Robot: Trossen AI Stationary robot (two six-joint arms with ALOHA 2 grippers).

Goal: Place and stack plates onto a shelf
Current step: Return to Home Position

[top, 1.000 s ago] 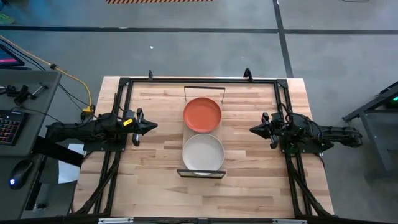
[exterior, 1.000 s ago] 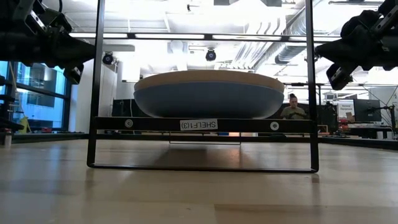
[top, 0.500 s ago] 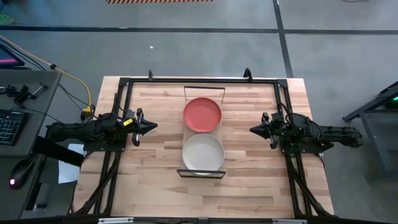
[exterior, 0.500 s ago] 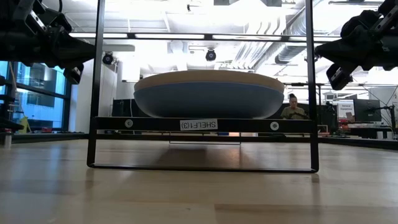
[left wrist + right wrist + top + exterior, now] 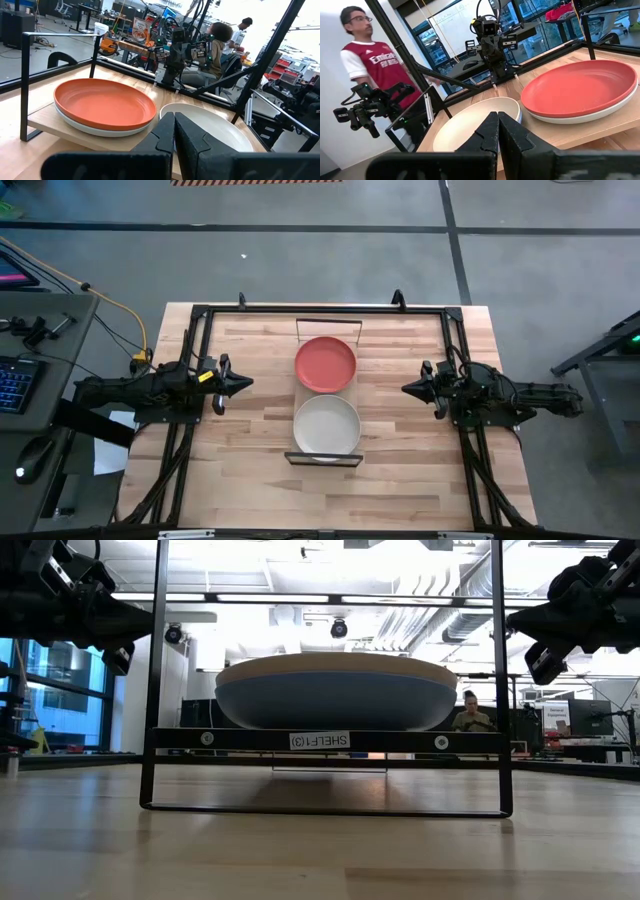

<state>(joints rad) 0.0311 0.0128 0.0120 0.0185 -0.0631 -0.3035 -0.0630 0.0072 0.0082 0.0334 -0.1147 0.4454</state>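
We log no change since a second ago: plates and arms sit as before. Left gripper (image 5: 243,383), fingers pressed together and empty, hangs over the table's left side. Right gripper (image 5: 408,389), likewise closed, hangs over its right. On the shelf (image 5: 47,122), red plate (image 5: 325,364) rests on pale plate (image 5: 100,131) and cream plate (image 5: 326,426) on blue plate (image 5: 330,705), the two stacks side by side.

A: plates status?
B: all four on the shelf (image 5: 50,122); two stacks side by side along the board; red plate (image 5: 325,364) nested on pale blue-white plate (image 5: 95,131), only its rim showing; cream plate (image 5: 326,426) nested on blue plate (image 5: 330,702)
A: pose?
B: all upright, level; stacks just beside each other; black wire frames at both short ends
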